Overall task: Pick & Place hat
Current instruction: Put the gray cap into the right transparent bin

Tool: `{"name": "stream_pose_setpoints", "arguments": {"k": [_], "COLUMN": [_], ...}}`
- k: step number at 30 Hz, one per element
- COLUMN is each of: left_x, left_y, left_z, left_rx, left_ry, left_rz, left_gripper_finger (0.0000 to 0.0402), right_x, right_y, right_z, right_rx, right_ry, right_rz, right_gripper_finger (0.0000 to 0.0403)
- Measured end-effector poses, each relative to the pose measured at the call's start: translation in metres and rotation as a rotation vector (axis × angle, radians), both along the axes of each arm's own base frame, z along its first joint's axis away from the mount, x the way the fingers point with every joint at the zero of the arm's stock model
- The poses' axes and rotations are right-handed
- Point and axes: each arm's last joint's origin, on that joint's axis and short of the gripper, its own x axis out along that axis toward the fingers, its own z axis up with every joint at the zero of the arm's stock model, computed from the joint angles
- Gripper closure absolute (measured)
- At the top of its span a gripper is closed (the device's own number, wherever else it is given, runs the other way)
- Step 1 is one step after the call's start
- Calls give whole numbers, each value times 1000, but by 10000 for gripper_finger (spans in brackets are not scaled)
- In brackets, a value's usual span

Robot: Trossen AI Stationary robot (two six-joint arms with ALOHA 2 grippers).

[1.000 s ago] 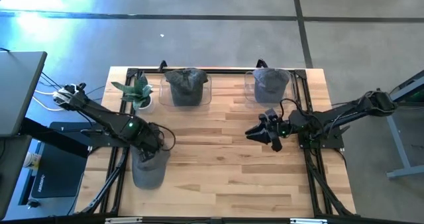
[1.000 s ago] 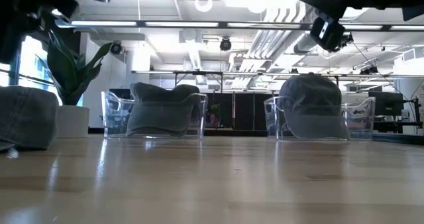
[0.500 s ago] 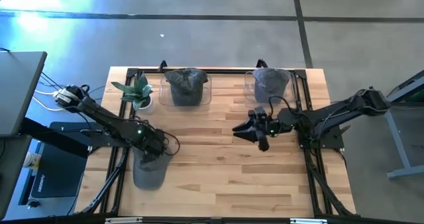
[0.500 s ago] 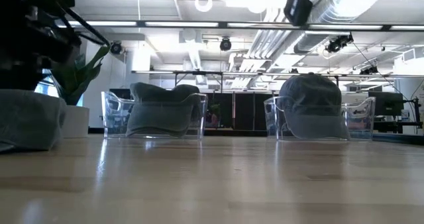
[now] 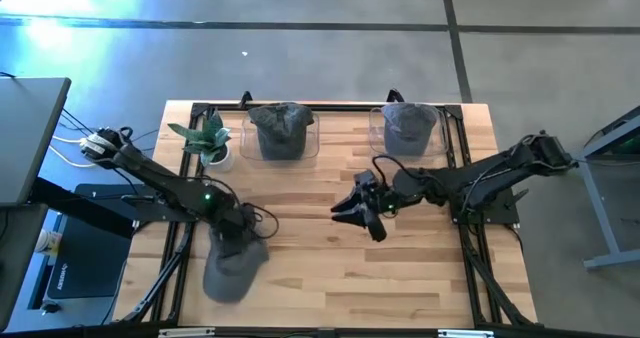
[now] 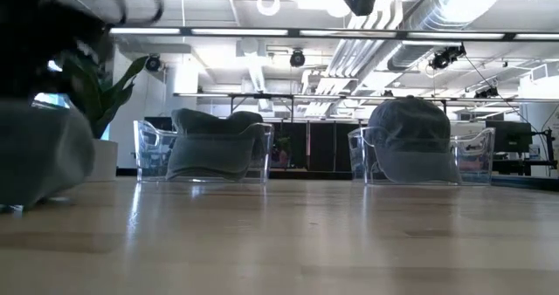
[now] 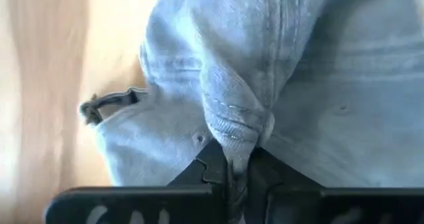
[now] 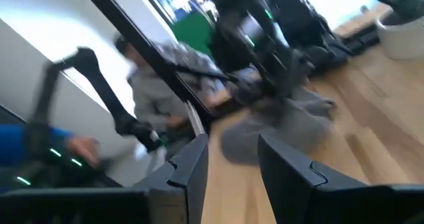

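Your left gripper (image 7: 240, 174) already has the hat (image 5: 232, 268): the wrist view shows its two fingers pressed together on a pinched fold of grey denim along a seam, the crown spreading away ahead of the jaws and the adjuster strap (image 7: 106, 106) trailing off to one side. Seen from above, the hat lies on the table (image 5: 330, 288) at the near-left part, just under and beyond the left fingertips, sagging toward the table's front edge. Its long axis runs roughly front to back, angled a little toward the left.

Your right gripper (image 5: 352, 206) hangs over the middle of the table, its fingers parted with nothing between them (the right wrist view shows open space between the two dark tips). From those jaws the hat lies well off toward the left arm's side and lower, so the left arm is plainly the nearer one, and the one in contact.

At the far edge stand two clear bins (image 5: 283, 138), each with a hat in it, and a potted plant (image 5: 208, 138) just beside the left one. From the left jaws, both bins lie farther away across the table; I judge that any carry must go that way, with the cloth hanging below the pinch.
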Motion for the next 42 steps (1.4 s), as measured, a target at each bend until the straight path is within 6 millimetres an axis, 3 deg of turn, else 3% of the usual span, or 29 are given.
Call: {"name": "stream_pose_setpoints", "arguments": {"k": [7, 10, 14, 21, 27, 31, 37, 42], "left_x": [33, 46, 59, 69, 82, 90, 102, 108], "left_y": [-5, -5, 4, 27, 33, 32, 29, 28], "left_z": [72, 105, 126, 128, 121, 117, 110, 105], "left_rx": [-199, -267, -285, -266, -293, -329, -360, -359], "left_ry": [-293, -468, -612, -660, -663, -664, -665, -665], "left_rz": [-28, -70, -43, 47, 24, -13, -41, -41], "left_gripper_finger": [394, 396, 399, 399, 399, 399, 399, 399], "right_x": [-11, -11, -5, 14, 33, 40, 52, 64], "right_y": [-2, -1, 7, 18, 5, -12, -30, -34], "right_z": [24, 23, 16, 0, -16, -19, -28, -49], "right_rx": [-85, -130, -141, -248, -417, -487, -577, -502], "right_ry": [188, 231, 241, 197, 180, 152, 55, 34], "right_rz": [1, 39, 56, 88, -21, 3, 201, 390], "right_gripper_finger": [296, 305, 297, 202, 124, 115, 118, 119]}}
